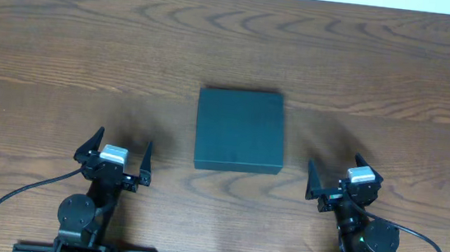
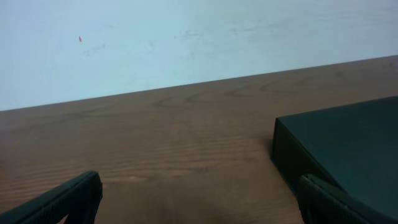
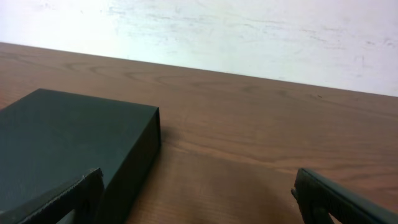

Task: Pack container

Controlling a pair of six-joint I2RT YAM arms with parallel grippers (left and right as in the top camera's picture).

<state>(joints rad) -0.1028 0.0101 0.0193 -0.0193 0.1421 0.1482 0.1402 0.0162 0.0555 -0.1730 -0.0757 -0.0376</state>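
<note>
Fingers of both arms are spread fully, released, with nothing between them. The left gripper and right gripper are both empty and touch nothing.

Largest first:

- Table: dark wood grain, fills the overhead view. A pale wall stands behind its far edge in both wrist views.
- Container: dark teal-grey matte box, lying flat at about table centre, edges roughly square to the table edges. The top face is flat and looks closed; I cannot make out a hinge or flap seam. It sits between the 2 grippers laterally and a bit farther from the arm bases than they are. It is clear of both, with bare wood on each side.
- Left wrist view: the container is at frame right, with 1 corner and a side wall showing. The right-hand finger overlaps it in the frame only.
- Right wrist view: the container is at frame left, with its top and 1 side wall visible. The left-hand finger overlaps it in the frame, no contact.
- Arms: both are at the near table edge, 1 on each side of the container, grippers pointing away from the bases toward the far edge.
- Cables: 1 black loop curves out to the side from each gripper and back to the near edge.
</note>
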